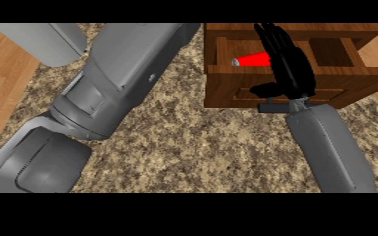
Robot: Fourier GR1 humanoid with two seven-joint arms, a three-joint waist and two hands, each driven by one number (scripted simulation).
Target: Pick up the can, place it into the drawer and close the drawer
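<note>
Two bulky grey forearms (pixel 118 75) with smooth, rounded, segmented shells; slim glossy black robot hand (pixel 289 70) on a small grey wrist block (pixel 279 107) at right.

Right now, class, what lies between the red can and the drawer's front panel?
Nothing visible: in the head view the red can lies in the open drawer, with its near side right up against the front panel. The right robot hand hides the can's right part.

Speckled stone-look counter (pixel 207 150), brown wood-grain drawer (pixel 244 80), glossy red can (pixel 255 60), matt grey forearms.
</note>
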